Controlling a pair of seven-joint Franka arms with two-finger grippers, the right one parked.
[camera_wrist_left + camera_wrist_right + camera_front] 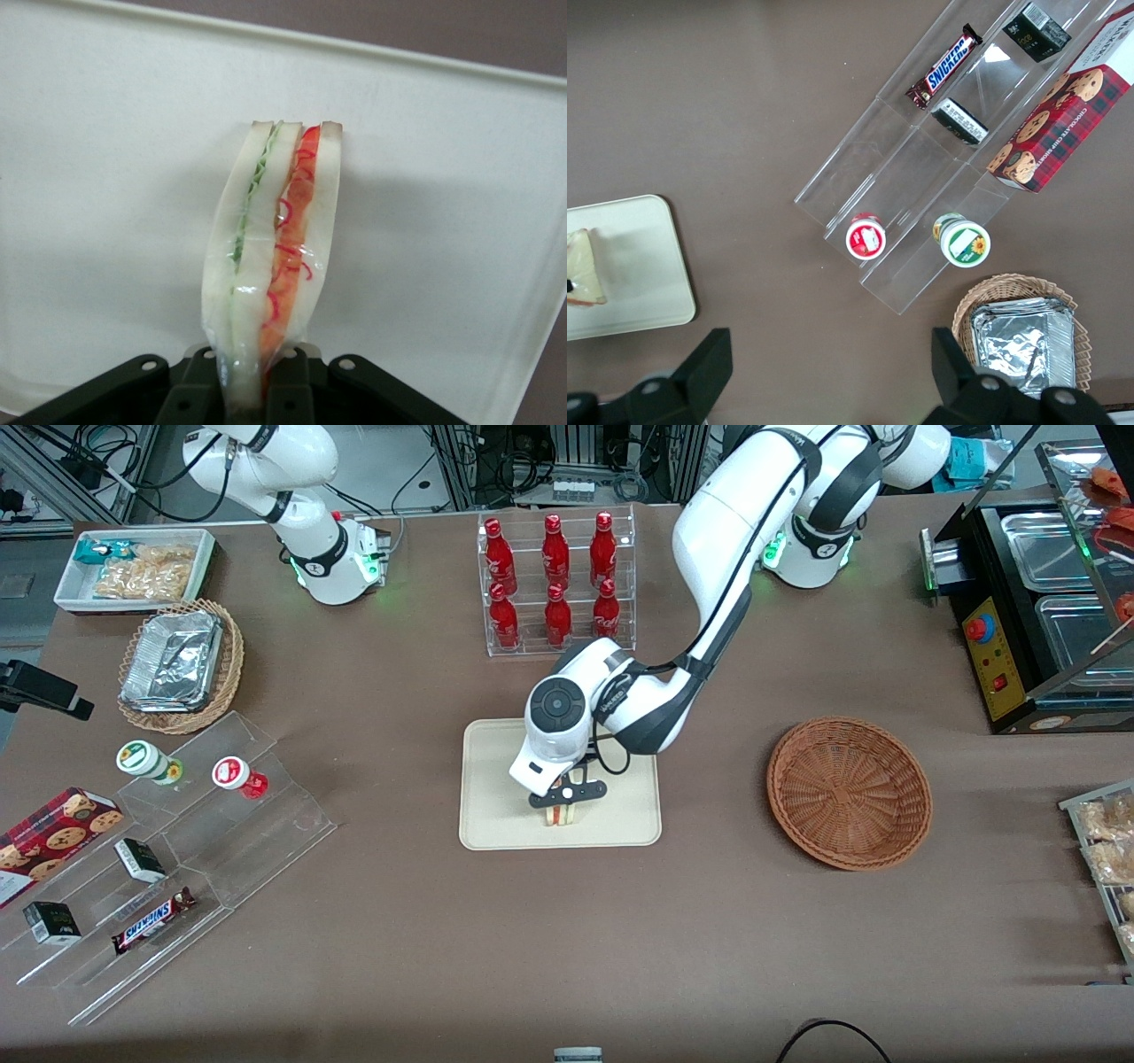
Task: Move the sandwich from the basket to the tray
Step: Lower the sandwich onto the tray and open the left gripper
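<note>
Front view, scanned left to right. The tray (496, 815) is seen at table (399, 974) centre. The sandwich (560, 815) is held upright over the tray's nearer half, about 6 o'clock from the wrist, cut edge toward the front camera; whether it touches the tray surface cannot be told. The gripper (562, 804) hangs directly above it, with the fingers (288, 387) pinched on the bread faces at one end of the wedge, as shown in the left wrist view. The basket (849, 792) sits at roughly 3 o'clock from the tray, well apart, toward the working arm's end, with nothing seen in it.

The sandwich (270, 257) is judged light, soft and easily crushed; it looks film-wrapped, so likely slippery. A bow is visible under the squeeze. Hold is best taken across the flat bread faces, gently, not on the filling edge. Placement looks almost done; release is not yet made.
</note>
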